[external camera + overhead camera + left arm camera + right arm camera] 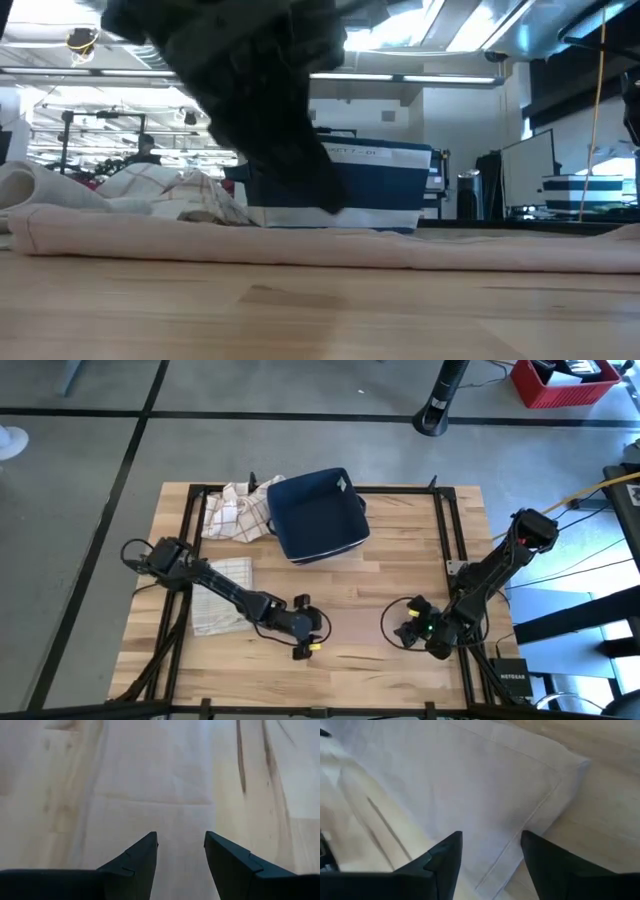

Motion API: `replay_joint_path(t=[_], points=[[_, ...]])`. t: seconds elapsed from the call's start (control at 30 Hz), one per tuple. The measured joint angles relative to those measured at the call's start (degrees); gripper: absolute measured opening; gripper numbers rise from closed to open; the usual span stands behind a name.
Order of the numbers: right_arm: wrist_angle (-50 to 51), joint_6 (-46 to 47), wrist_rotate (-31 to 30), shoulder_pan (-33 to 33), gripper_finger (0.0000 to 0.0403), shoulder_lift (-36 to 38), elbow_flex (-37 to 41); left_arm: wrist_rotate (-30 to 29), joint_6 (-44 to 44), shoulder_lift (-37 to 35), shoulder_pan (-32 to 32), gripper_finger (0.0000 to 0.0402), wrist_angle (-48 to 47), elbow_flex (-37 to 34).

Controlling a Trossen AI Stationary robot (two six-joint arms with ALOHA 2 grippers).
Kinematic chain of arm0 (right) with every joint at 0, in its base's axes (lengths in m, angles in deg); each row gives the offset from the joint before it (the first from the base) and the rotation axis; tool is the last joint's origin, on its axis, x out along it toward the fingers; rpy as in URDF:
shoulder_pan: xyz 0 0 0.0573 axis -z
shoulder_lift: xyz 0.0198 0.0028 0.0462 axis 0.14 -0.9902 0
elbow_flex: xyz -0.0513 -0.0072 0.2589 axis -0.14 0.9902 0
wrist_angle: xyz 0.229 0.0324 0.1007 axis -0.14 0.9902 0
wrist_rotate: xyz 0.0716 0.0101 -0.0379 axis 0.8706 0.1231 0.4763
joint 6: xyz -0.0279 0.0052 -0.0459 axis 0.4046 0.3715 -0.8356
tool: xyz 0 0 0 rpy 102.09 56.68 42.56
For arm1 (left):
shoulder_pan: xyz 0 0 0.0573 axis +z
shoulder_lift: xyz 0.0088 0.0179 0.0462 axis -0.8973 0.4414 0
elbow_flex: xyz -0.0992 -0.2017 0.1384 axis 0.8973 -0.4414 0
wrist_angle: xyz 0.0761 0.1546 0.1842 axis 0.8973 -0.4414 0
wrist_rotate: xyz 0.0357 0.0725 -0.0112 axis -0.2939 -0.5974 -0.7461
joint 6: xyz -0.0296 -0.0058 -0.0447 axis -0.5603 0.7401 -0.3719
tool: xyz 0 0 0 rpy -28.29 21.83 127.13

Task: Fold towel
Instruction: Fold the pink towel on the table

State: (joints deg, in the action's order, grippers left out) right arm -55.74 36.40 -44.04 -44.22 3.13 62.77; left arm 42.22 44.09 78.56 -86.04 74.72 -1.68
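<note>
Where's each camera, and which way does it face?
High: above the table, looking straight down; both arms.
Low: tabletop height, looking across a towel; one blurred arm.
Left wrist: over pale cloth, past the open left claw.
Right wrist: over a white cloth corner, past the open right claw.
Shared: high and low both show the blue basket.

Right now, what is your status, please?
Left gripper open, empty, over pale cloth. Right gripper open, empty. Towel flat under left arm. Basket farther back.

Pale wooden table [390,560], navy blue bin [316,514] with white band, cream checked cloth [235,512] just beside the bin, off-white towel [222,596] nearer the table's front, black grippers.
</note>
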Motion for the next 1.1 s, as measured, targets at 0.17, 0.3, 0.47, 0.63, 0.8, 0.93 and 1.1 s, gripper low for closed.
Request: replay_joint_path(t=[0.17, 0.3, 0.47, 0.63, 0.8, 0.93, 1.1], points=[[0.43, 0.31, 1.71, 0.15, 0.0252, 0.74, 0.02, 0.64, -0.04, 4.41, -0.13, 0.0159, 3.33, 0.02], [1.40, 1.05, 2.05, 0.14, 0.0285, 3.52, 0.06, 0.26, 0.91, 6.39, -0.12, 0.0159, 4.94, 0.26], [6.47, 3.53, 2.91, 0.13, 0.0300, 6.67, -1.00, 0.08, 1.68, 6.77, 0.09, 0.0159, 5.04, 0.33], [9.03, 5.10, 7.72, 0.13, 0.0291, 6.04, -0.68, -0.25, 1.83, 6.84, 0.20, 0.0159, 4.80, 0.27], [6.90, 5.02, 6.36, 0.07, 0.0277, 3.36, -0.02, -0.26, 1.94, 6.90, 0.20, 0.0159, 4.84, 0.22], [4.50, 5.02, 3.49, 0.07, 0.0266, 1.44, -0.07, -0.32, 2.31, 6.98, 0.22, 0.0159, 5.73, 0.15], [0.40, 4.99, -0.58, 0.13, 0.0249, -2.15, 0.03, -0.43, 2.32, 7.03, 0.24, 0.0159, 5.99, 0.13]])
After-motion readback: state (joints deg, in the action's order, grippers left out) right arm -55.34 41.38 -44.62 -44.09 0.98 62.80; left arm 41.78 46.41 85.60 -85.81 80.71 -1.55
